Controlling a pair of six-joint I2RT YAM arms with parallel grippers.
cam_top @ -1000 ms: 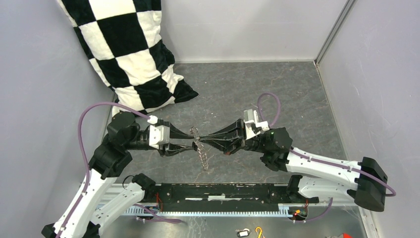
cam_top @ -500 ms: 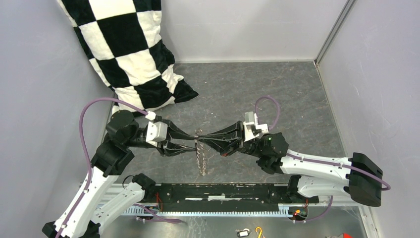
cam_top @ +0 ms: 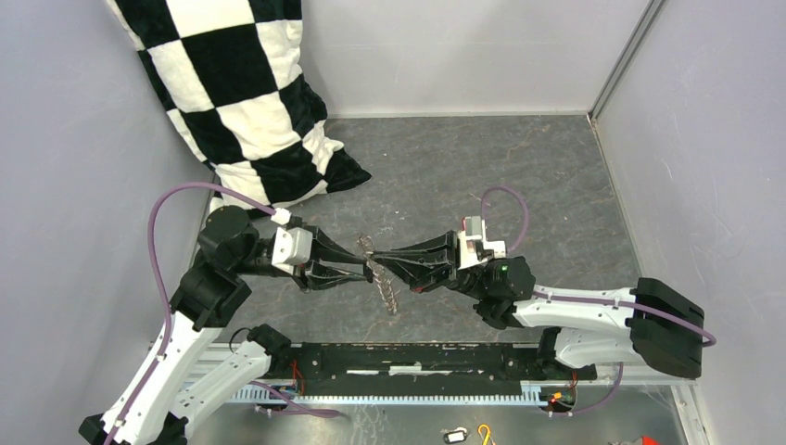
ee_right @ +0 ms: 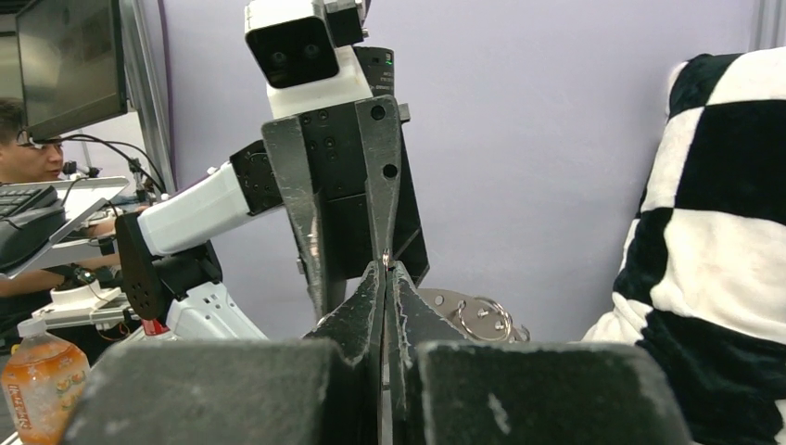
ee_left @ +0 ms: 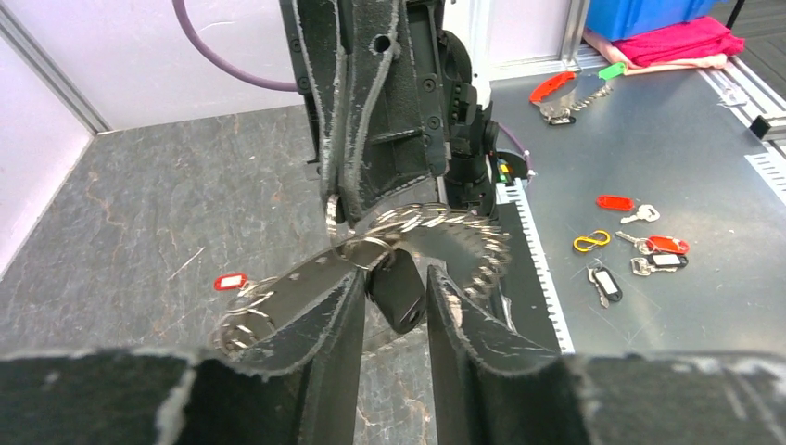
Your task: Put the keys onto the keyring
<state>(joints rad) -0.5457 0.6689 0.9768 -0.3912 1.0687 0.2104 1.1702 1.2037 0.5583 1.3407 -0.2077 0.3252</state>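
Top view: my two arms meet tip to tip just left of the frame's centre, above the grey surface [cam_top: 445,176]. The left end effector [cam_top: 363,266] comes in from the left and the right end effector [cam_top: 378,257] from the right. The ring [cam_top: 387,289] hangs between them, seen almost edge-on, and trails down toward the lower middle of the frame. A checkered pillow [cam_top: 246,102] leans in the upper left corner.

Left wrist view: my left fingers [ee_left: 338,320] rise from the bottom of the frame, part way open. They pinch the black key [ee_left: 400,295], whose head fills the gap between them. A small loop above the key's head meets the ring [ee_left: 459,232], which arcs to the right with its toothed fringe and also runs down to the lower left behind the left finger. The right end effector [ee_left: 338,199] comes down from the top centre, closed onto the ring's upper left edge. A small red bit [ee_left: 229,281] lies at the left, near the ring. I cannot tell whether it is the red key. Spare keys [ee_left: 649,246] lie on the metal plate at the right.

Right wrist view: my right fingers [ee_right: 371,306] are pressed fully together at centre, with a sliver of metal caught at their tip. Part of the ring [ee_right: 477,317] shows just to their right. The left arm faces me behind them, and the pillow [ee_right: 723,213] fills the right edge.
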